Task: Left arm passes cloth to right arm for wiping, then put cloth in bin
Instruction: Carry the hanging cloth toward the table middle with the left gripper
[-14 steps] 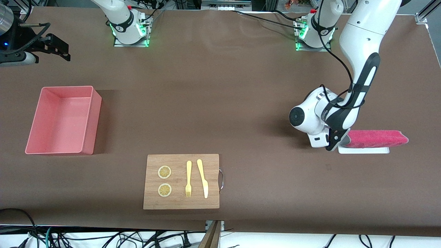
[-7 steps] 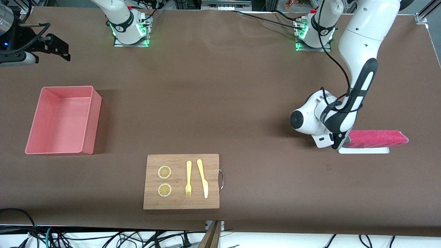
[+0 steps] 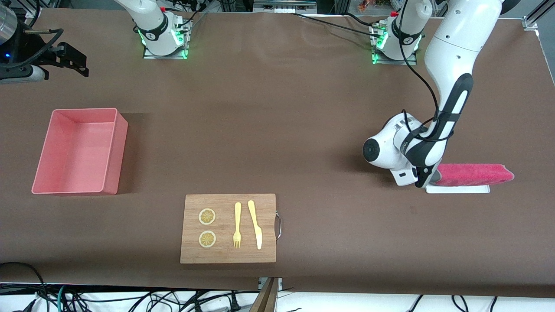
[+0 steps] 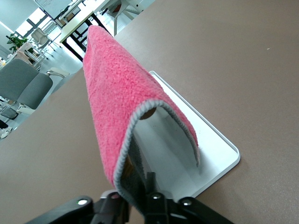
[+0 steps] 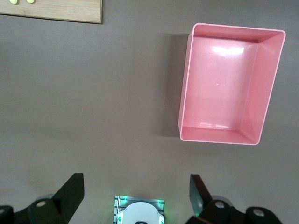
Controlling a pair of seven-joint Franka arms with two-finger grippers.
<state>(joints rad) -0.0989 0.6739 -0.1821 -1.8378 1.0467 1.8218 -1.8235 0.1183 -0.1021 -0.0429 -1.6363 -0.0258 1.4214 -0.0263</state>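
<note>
— Toward the left arm's end of the bench, the left gripper [image 4: 140, 205] is pinched on the near end of the cloth [image 3: 472, 174], catching one layer of the fold.

— Cloth on its tray [image 3: 459, 189]?

— Yes, draped over it like a tent, so I'd guess the raised edge gives the fingers something to bite.

— And the right gripper [image 5: 135, 196]?

— Spread wide, waiting high above the table near its base, looking down on the bin [image 3: 78, 149] at the right arm's end. Board [image 3: 228, 228] sits by the front edge, likely what gets wiped.
</note>
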